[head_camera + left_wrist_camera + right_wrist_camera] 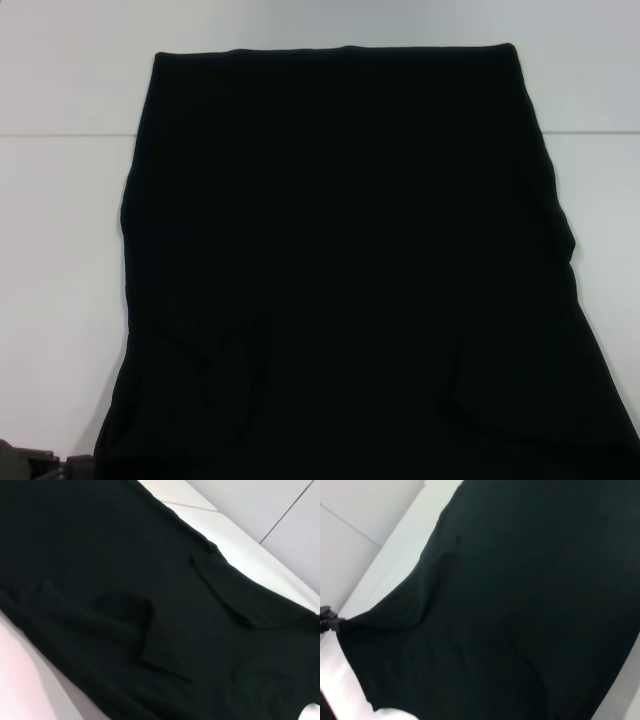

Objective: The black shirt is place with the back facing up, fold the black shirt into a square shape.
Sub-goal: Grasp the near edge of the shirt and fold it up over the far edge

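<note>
White table (60,250) carries the shirt (340,270), spread flat and central, running off the near edge. The left gripper is closed on the shirt; whether the right one is too cannot be told. Risk: near creases could skew any fold.

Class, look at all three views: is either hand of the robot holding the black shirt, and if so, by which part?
Yes, by its near edge. The black shirt lies spread on the white table, and the left hand is gripping it; whether the right hand is too cannot be told, as it is not clearly visible.
</note>
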Available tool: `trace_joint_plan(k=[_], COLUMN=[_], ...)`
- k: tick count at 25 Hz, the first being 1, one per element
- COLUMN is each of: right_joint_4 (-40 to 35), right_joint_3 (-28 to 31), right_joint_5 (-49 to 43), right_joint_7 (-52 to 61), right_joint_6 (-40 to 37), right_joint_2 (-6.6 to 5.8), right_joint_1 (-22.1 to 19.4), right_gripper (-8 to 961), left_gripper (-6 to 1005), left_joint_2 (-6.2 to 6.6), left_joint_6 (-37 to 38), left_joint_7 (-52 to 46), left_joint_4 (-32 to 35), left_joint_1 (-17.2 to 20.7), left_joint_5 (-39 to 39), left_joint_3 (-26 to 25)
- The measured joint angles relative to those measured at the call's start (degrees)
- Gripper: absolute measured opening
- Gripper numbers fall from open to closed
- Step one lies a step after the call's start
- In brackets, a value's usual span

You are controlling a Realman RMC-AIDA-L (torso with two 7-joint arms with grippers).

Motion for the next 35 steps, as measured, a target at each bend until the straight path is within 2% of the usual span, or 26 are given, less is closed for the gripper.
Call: trace_joint_plan(k=[5,9,13,17,18,19,22,24,27,33,35], right_joint_4=[0.1,0.0,-0.1,0.1,0.2,0.3,0.7,1.9,3.4,7.3,8.6], right_joint_3=[2.1,4.6,8.9,12.5,13.3,14.1,16.1,16.4,16.2,16.1,16.1], right_joint_5=[-1.6,-1.4,-1.2,-1.1,-1.1,-1.1,-1.1,-1.0,-1.0,-1.0,-1.0], right_joint_7=[-0.9,-1.1,-1.0,-0.1,0.1,0.5,2.2,4.2,4.9,5.5,5.6], right_joint_6=[-0.2,-0.8,-0.7,1.3,2.4,3.7,9.0,15.3,19.5,34.9,39.5], right_joint_2=[0.39,0.48,0.76,1.12,1.25,1.38,1.89,2.47,2.92,4.73,5.00], right_joint_1=[-0.6,0.6,4.0,8.4,9.5,10.7,13.8,17.2,19.3,25.2,26.9], right_gripper=[56,56,58,61,61,62,64,66,68,72,74], left_gripper=[29,30,30,31,31,31,32,32,32,33,34], left_joint_2=[-0.23,0.05,1.06,2.88,3.78,3.78,5.45,5.91,6.04,5.58,5.58], left_joint_6=[-0.1,0.0,-1.6,-7.4,-10.3,-10.3,-18.1,-23.1,-32.1,-50.7,-55.8], left_joint_7=[0.0,-0.2,-1.0,-4.0,-5.2,-5.2,-6.9,-7.7,-9.1,-9.3,-8.8], left_joint_4=[-0.5,-1.1,-3.2,-6.3,-8.0,-8.0,-12.1,-14.2,-16.8,-21.8,-24.0], left_joint_1=[0.0,-2.3,-6.8,-12.9,-15.3,-15.3,-20.2,-22.8,-26.1,-31.0,-32.8], left_joint_5=[0.0,-0.3,-1.1,-2.7,-3.4,-3.4,-5.0,-5.8,-6.3,-7.1,-7.7], left_joint_3=[0.0,0.1,0.0,0.0,0.0,0.0,0.0,0.2,0.5,0.7,1.0])
